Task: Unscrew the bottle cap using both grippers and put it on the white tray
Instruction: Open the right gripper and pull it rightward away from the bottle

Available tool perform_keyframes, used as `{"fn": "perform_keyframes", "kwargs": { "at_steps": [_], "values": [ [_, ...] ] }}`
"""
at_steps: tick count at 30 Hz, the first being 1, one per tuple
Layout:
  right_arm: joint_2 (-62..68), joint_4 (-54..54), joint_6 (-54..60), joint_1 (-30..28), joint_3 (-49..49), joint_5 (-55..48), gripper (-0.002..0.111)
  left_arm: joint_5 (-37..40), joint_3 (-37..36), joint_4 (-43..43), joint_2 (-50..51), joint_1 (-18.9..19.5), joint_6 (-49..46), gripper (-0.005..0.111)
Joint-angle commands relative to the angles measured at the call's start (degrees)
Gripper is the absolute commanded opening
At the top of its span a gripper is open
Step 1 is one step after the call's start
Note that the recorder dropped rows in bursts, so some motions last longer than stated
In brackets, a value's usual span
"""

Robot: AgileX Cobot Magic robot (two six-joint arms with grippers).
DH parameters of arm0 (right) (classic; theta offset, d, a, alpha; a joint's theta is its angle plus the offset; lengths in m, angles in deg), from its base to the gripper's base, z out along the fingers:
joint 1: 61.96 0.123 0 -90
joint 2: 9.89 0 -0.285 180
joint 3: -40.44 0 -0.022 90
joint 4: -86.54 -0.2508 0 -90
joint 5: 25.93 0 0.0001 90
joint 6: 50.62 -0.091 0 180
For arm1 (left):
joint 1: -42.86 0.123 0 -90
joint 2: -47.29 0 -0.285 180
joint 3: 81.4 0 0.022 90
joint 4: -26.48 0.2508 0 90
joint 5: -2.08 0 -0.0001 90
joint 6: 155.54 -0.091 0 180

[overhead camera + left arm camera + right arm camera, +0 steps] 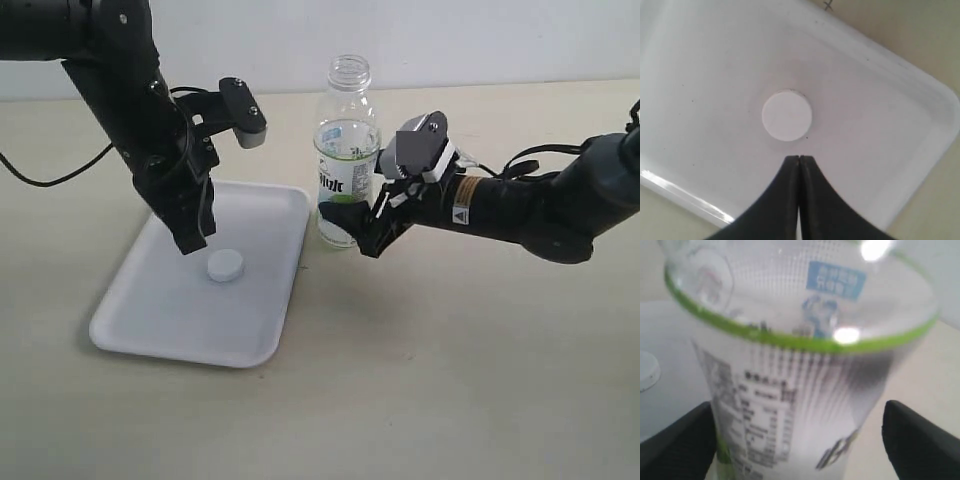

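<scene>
The bottle cap (225,266) lies flat on the white tray (150,320), near its middle. The left gripper (192,243) hangs just beside it with its fingers pressed together, holding nothing. The bottle (347,170) stands upright and open-necked on the table (450,380), just past the tray's edge. The right gripper (368,240) has a finger on either side of the bottle's lower part; they are open and do not squeeze it.
</scene>
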Motion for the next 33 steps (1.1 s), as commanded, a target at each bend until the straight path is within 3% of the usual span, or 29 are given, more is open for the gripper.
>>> {"fn": "perform_keyframes", "kwargs": {
  "at_steps": [1,12,17,33],
  "values": [
    [-2.6,2.2,-2.7,0.1,-0.2,-0.6,0.083,0.6,0.2,0.0,-0.6,-0.1,0.6,0.001],
    [-7.9,5.5,-8.8,0.1,-0.2,-10.6,0.083,0.7,0.2,-0.3,-0.6,-0.1,0.7,0.001],
    [-9.0,16.4,-11.8,0.1,-0.2,-8.0,0.083,0.7,0.2,-0.3,-0.5,-0.1,0.7,0.001],
    [-10.9,20.4,-21.4,-2.1,-0.2,-4.3,0.083,0.7,0.2,-0.3,-0.5,-0.1,0.7,0.001]
  ]
}}
